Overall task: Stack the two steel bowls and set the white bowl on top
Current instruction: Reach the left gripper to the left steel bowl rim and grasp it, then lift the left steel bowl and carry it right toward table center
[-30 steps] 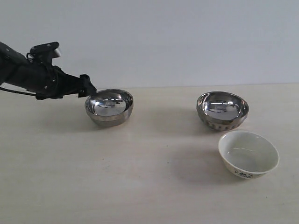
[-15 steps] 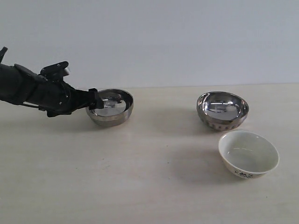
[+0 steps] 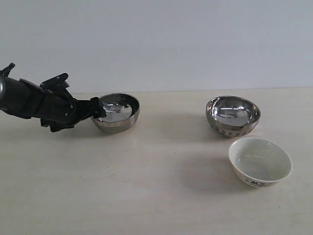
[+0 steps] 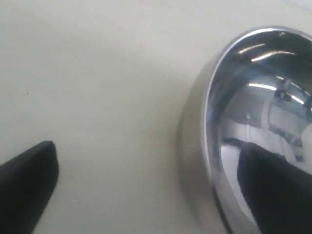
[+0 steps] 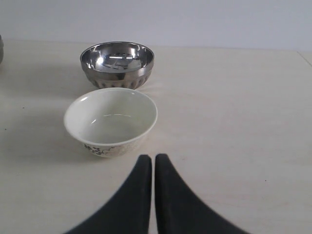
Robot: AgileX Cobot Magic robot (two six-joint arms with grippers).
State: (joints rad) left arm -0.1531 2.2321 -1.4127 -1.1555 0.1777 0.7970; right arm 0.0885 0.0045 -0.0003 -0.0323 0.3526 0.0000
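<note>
The smooth steel bowl [image 3: 117, 112] stands at the left of the table. My left gripper [image 3: 99, 108] is at its left rim. In the left wrist view this gripper [image 4: 148, 158] is open and straddles the rim of the smooth bowl [image 4: 195, 141], one finger inside, one outside over the table. The dimpled steel bowl [image 3: 233, 115] stands at the right, with the white bowl [image 3: 260, 161] just in front of it. My right gripper [image 5: 148, 160] is shut and empty, a short way from the white bowl [image 5: 111, 119], with the dimpled bowl [image 5: 117, 62] beyond.
The pale wooden table [image 3: 161, 191] meets a plain white wall at the back. The left arm [image 3: 34, 100] reaches low over the table's left side. My right gripper is out of the exterior view.
My left gripper has come down and moved right, from above and beside the smooth bowl to its left rim. The bowls have not moved.
</note>
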